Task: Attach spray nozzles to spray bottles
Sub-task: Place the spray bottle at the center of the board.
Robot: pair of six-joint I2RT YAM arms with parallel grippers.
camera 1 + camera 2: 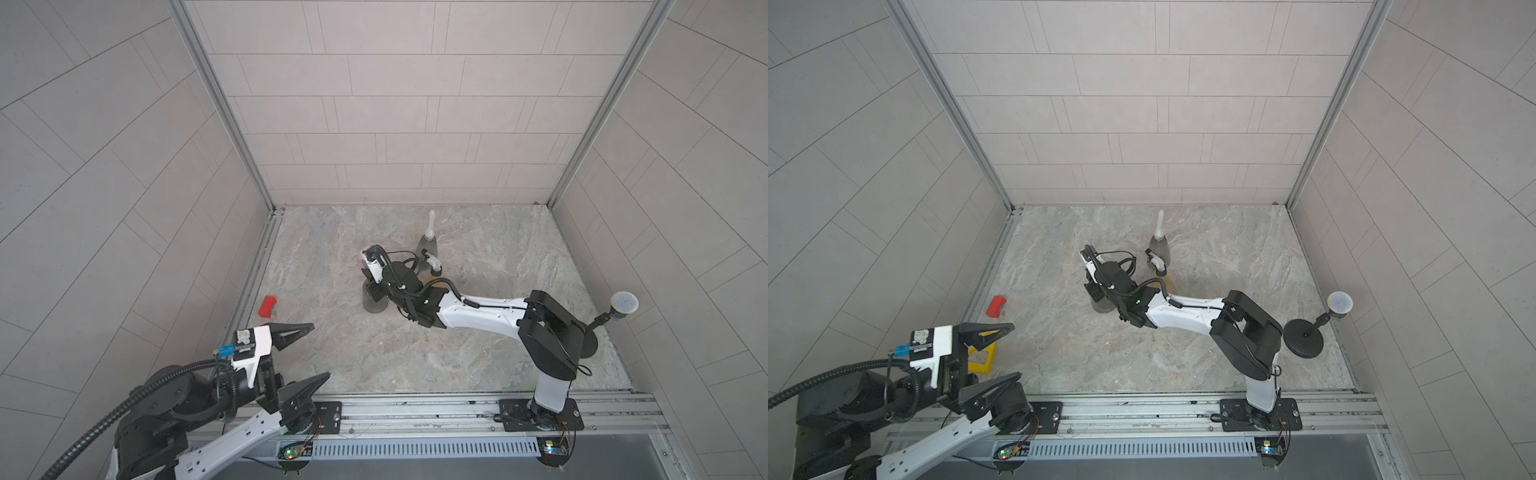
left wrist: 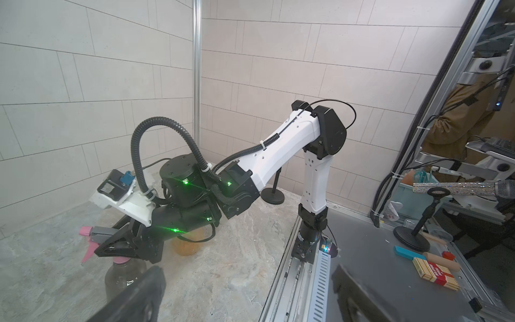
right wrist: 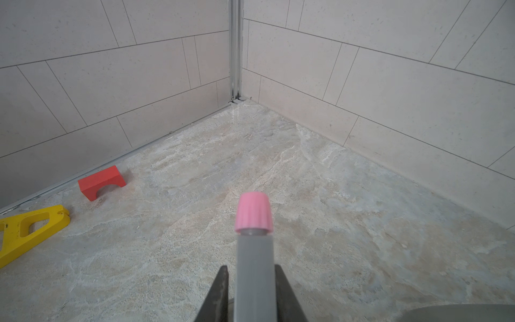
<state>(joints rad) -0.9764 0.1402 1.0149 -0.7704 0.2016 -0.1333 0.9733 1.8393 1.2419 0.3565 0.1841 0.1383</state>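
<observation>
Pink-and-grey nozzle [image 3: 253, 245] sits on the neck of a grey bottle [image 2: 125, 278], its pink collar at the bottle mouth. Cannot tell if it is screwed down. The right jaws are closed on the nozzle's grey body, one on each side, and the pink tip sticks out past them. That bottle [image 1: 374, 305] stands upright near bench centre, a bit toward the left edge, and is mostly hidden under the right wrist in both top views.

A second grey bottle [image 1: 428, 246] stands upright just behind, toward the back edge, with a white nozzle [image 1: 432, 218] on top. An amber bottle [image 1: 1169, 284] stands just beside it, on the front side, partly hidden by the right arm. A black-and-white nozzle [image 1: 1154, 259] is over its neck; seating unclear. These two bottles stand close together, near the held one but apart from it.

The left jaws are wide open and hold nothing. They hover above the front left corner of the bench [image 1: 457, 353], well apart from all bottles.

A red block [image 1: 268, 306] lies at the left edge. A yellow piece [image 1: 982, 359] lies flat near the front left corner, under the left jaws in a top view. A mic on a stand [image 1: 623, 302] is at the right edge.
</observation>
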